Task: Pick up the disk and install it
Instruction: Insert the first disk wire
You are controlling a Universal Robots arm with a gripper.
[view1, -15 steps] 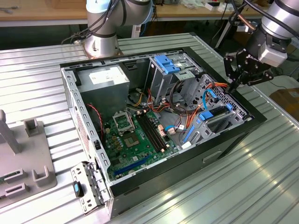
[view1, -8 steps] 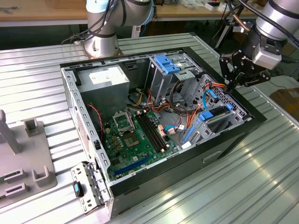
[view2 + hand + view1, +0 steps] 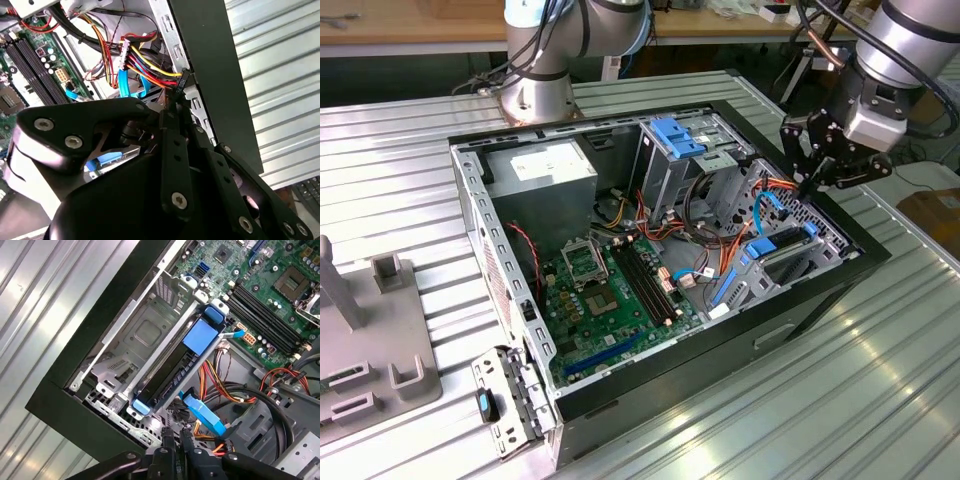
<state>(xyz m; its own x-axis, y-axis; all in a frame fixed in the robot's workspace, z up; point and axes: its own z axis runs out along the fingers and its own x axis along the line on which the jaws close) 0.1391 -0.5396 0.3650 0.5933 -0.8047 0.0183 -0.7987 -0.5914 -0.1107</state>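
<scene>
Installation stage. The disk (image 3: 170,372) stands on edge in its blue rail frame inside the drive bay, along the computer case (image 3: 800,320) wall that faces the desk (image 3: 880,400) edge on the exterior view's right. The hand (image 3: 807,183), fingers closed on a cable connector, hovers just above it, near the cables (image 3: 212,377). Seating likely needs a straight, even press on the frame, clear of wiring.

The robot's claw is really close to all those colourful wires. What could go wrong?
The gripper hangs right by the coloured wires, so it might snag or tug one loose. It's also close to the case wall and could bump it. The disk sits on edge in its bay; the blue cable beside it could get pinched.
</scene>
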